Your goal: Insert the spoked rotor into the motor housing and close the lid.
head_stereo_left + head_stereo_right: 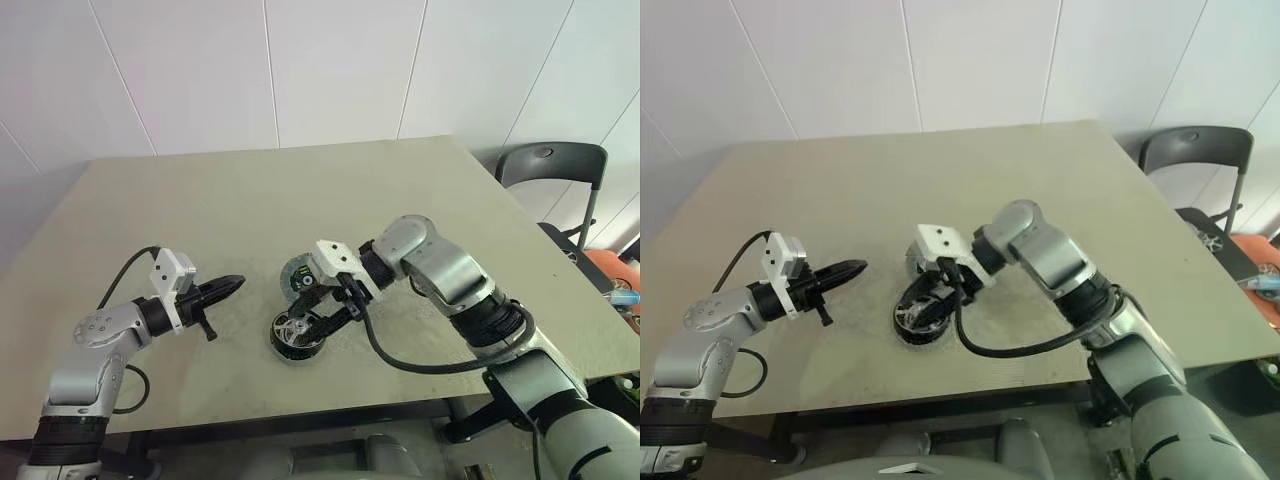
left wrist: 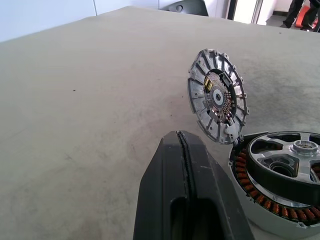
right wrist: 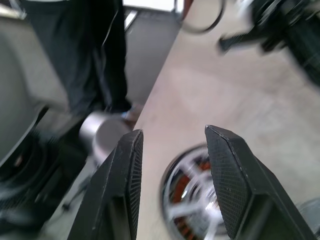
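Note:
The motor housing (image 1: 297,336) lies near the table's front, its copper windings (image 2: 255,192) showing. The spoked rotor (image 2: 290,155) sits inside it, silvery spokes and hub up. The lid (image 2: 217,102), grey with a green centre, stands tilted on edge just behind the housing, its lower edge at the housing's rim. My right gripper (image 3: 173,131) hovers just above the housing (image 3: 192,200), open, with nothing between its fingers. My left gripper (image 1: 228,287) is shut and empty, held a short way to the left of the housing and pointing past its rear side.
The beige table (image 1: 300,190) stretches wide behind and to both sides of the parts. Its front edge runs close in front of the housing. A dark chair (image 1: 555,165) stands off the table's far right corner.

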Controlling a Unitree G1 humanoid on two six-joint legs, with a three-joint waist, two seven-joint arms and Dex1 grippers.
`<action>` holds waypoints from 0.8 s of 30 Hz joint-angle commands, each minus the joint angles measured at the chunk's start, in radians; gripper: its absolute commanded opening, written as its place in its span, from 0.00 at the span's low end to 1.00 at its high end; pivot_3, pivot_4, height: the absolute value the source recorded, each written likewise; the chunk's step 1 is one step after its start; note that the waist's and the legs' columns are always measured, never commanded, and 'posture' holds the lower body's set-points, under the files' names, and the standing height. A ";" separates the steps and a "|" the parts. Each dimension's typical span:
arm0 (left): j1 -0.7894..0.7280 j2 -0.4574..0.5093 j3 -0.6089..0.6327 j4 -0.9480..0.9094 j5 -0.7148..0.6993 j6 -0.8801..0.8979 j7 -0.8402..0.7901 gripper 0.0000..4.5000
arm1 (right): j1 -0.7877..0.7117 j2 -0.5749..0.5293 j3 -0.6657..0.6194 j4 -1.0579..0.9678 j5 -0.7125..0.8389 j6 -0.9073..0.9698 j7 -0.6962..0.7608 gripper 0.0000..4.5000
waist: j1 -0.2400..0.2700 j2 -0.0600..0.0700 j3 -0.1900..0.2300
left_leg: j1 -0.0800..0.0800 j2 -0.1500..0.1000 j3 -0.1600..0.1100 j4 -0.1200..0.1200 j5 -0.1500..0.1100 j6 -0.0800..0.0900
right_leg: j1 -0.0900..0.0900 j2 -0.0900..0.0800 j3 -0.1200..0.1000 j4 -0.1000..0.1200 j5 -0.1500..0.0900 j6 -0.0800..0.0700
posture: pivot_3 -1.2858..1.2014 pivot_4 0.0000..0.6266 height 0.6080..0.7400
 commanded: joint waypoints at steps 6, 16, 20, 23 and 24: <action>-0.020 0.005 0.007 0.001 0.000 -0.016 -0.003 0.00 | -0.004 0.028 0.025 0.051 -0.065 -0.034 -0.121 0.46 | 0.001 0.000 0.000 | 0.000 0.000 0.000 0.000 0.000 0.000 | 0.000 0.000 0.000 0.000 0.000 0.000 | 0.52 0.00 1.00; -0.022 0.000 0.000 0.015 0.003 -0.026 -0.005 0.00 | 0.021 -0.006 0.087 0.048 -0.110 -0.048 -0.101 0.01 | 0.000 0.000 0.000 | 0.000 0.000 0.000 0.000 0.000 0.000 | 0.000 0.000 0.000 0.000 0.000 0.000 | 0.52 0.00 1.00; -0.021 -0.004 -0.004 0.016 0.003 -0.029 -0.005 0.00 | 0.018 -0.006 0.085 0.051 -0.110 -0.045 -0.105 0.01 | 0.000 0.000 0.000 | 0.000 0.000 0.000 0.000 0.000 0.000 | 0.000 0.000 0.000 0.000 0.000 0.000 | 0.52 0.00 1.00; -0.022 -0.006 -0.005 0.018 0.004 -0.030 -0.006 0.00 | 0.014 -0.003 0.081 0.053 -0.109 -0.047 -0.108 0.09 | -0.001 0.000 0.000 | 0.000 0.000 0.000 0.000 0.000 0.000 | 0.000 0.000 0.000 0.000 0.000 0.000 | 0.52 0.00 1.00; -0.023 -0.007 -0.005 0.019 0.004 -0.031 -0.006 0.00 | 0.012 -0.001 0.081 0.055 -0.111 -0.048 -0.110 0.13 | -0.001 0.000 0.000 | 0.000 0.000 0.000 0.000 0.000 0.000 | 0.000 0.000 0.000 0.000 0.000 0.000 | 0.52 0.00 1.00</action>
